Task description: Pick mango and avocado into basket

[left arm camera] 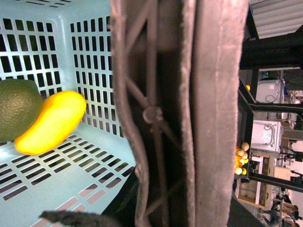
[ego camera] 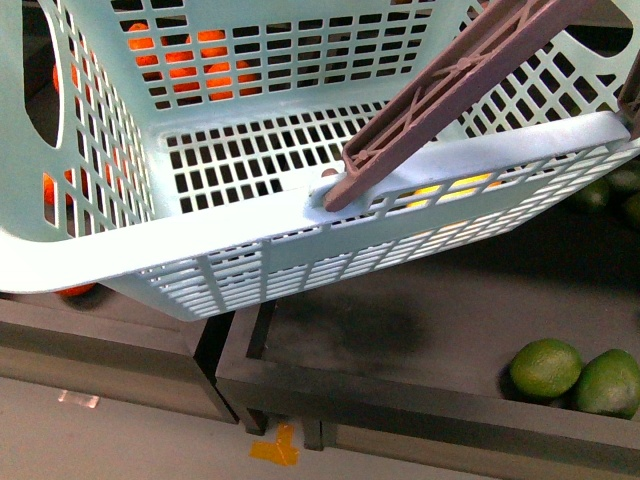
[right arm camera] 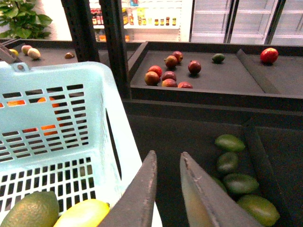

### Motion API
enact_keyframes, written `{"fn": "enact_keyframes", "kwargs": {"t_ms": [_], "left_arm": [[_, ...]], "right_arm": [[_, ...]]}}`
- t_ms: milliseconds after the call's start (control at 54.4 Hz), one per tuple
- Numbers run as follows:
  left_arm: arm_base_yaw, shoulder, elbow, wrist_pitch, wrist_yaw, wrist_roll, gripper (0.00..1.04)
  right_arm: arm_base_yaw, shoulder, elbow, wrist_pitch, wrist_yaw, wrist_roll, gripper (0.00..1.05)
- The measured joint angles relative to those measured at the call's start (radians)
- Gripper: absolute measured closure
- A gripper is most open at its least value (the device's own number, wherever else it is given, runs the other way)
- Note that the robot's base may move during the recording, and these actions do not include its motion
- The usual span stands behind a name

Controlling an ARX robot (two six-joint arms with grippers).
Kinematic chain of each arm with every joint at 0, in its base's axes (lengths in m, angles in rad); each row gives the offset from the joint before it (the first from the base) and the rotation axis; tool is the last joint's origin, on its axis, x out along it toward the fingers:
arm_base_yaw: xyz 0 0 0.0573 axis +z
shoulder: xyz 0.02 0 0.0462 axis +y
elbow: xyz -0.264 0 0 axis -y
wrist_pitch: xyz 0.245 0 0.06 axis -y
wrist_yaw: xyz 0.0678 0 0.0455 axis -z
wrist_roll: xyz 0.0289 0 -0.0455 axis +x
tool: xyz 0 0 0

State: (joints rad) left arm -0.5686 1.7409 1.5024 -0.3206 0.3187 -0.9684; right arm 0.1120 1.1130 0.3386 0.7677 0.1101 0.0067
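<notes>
Mango (left arm camera: 52,123): lying on the basket (left arm camera: 94,71) floor near a corner, touching the avocado
Avocado (left arm camera: 16,109): inside too, beside the mango, close to the lattice wall
Basket: tilted in the front view, above the dark shelf trays; handle (left arm camera: 189,113) swung up
Right gripper (right arm camera: 168,189): empty, jaws a little apart, just outside the basket rim
Left gripper: the handle fills its wrist view, held between its jaws
Around: avocados (ego camera: 545,368) in the tray below, oranges (ego camera: 180,55) behind the lattice, apples (right arm camera: 168,75) on a farther shelf
Step, as I judge: both fruits are in; what remains is clearing the right arm and steadying the basket
Doing it well: draw the right gripper straight away from the rim without brushing it; level the basket gently, since both smooth fruits would roll toward the low side
</notes>
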Motion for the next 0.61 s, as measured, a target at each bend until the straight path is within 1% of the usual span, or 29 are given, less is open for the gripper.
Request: {"fn": "enact_keyframes", "kwargs": {"t_ms": [74,221,257,294,368,607], "left_arm": [[0.0,0.0,0.0,0.0,0.002,0.0,0.89],[0.0,0.0,0.0,0.0,-0.002,0.001,0.89],[0.0,0.0,0.0,0.0,-0.002,0.001,0.89],[0.0,0.0,0.0,0.0,-0.001,0.001,0.89],[0.0,0.0,0.0,0.0,0.002,-0.001,0.89],[0.0,0.0,0.0,0.0,0.0,0.0,0.89]], "right_arm": [[-0.014,-0.05,-0.058,0.003,-0.017,-0.005,1.03],[-0.037,-0.138,-0.135,-0.004,-0.036,-0.003,1.03],[-0.062,-0.161,-0.151,-0.012,-0.082,-0.003,1.03],[-0.081,-0.179,-0.164,-0.018,-0.101,-0.003,1.03],[-0.107,-0.231,-0.196,-0.039,-0.103,-0.003,1.03],[-0.109,-0.4,-0.267,-0.136,-0.108,-0.003,1.03]]}}
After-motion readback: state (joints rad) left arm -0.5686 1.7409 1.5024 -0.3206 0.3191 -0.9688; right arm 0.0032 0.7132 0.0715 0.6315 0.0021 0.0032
